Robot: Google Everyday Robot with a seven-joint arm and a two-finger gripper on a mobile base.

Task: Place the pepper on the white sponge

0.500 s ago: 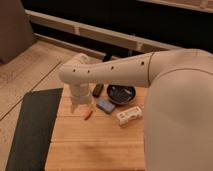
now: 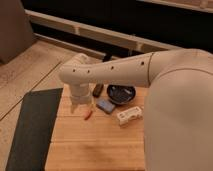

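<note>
Claw (image 2: 78, 106) just left of pepper (image 2: 88, 114)

Cream end effector (image 2: 79, 107) over light plank-striped wooden table (image 2: 100, 145); orange-red pepper (image 2: 88, 115), white sponge (image 2: 129, 115), dark mat (image 2: 32, 125).

Dim warm light, darkness behind, hand (image 2: 80, 106) palely lit beside pepper (image 2: 88, 114)

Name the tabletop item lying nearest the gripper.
The orange-red pepper: it lies just beside the gripper, which hovers well above the table; the bowl and white sponge sit farther away.
</note>
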